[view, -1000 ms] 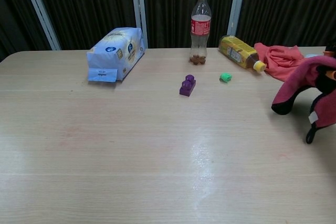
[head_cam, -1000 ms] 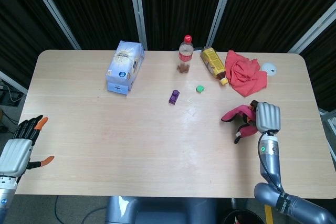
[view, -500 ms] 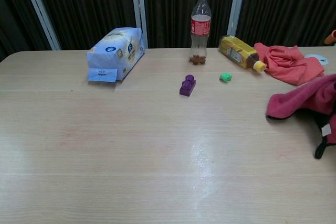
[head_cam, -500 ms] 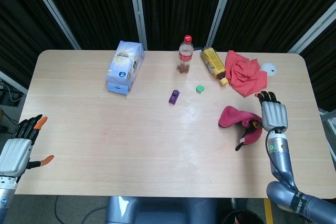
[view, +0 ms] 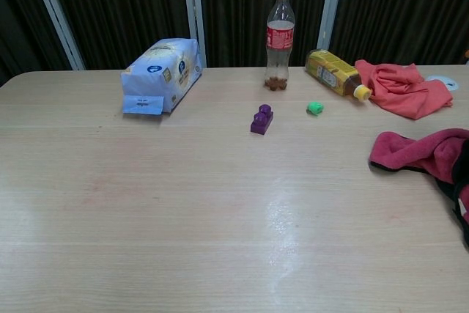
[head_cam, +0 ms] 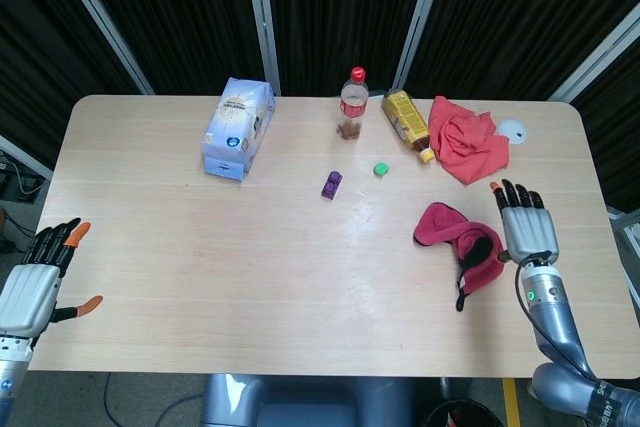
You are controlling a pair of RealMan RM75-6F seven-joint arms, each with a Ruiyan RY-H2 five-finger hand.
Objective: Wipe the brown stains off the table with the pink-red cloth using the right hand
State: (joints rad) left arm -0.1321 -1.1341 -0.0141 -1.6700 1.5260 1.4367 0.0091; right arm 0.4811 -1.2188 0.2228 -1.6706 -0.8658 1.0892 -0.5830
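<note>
Pink-red cloth (head_cam: 462, 239), crumpled, with a dark edge or tag on its right part, lying on the right side of the table (head_cam: 200, 277); in the chest view it sits at the right border, partly cut off. Right robot hand (head_cam: 524, 227): just right of the cloth, palm down, fingers spread and pointing to the far edge, released and holding nothing; whether a finger touches the cloth cannot be told. Faint reddish-brown smears (view: 110, 185) show on the wood left of centre in the chest view, well apart from the cloth. Farther out: 1 small green object (head_cam: 381, 169) and 1 purple block (head_cam: 331, 184) near the table's middle, apart from each other. Along the far edge: 1 clear bottle (head_cam: 353, 103) with a red cap, upright; 1 yellow bottle (head_cam: 407, 123) lying on its side just right of it, its cap touching or nearly touching a second cloth, coral red (head_cam: 467, 142), bunched; 1 small white round item (head_cam: 513, 130) beside that cloth. 1 blue-and-white bag (head_cam: 238, 126) lies left of the upright bottle. Left robot hand (head_cam: 35, 282): at the near left corner, off the table's edge, fingers apart with orange tips, empty.
</note>
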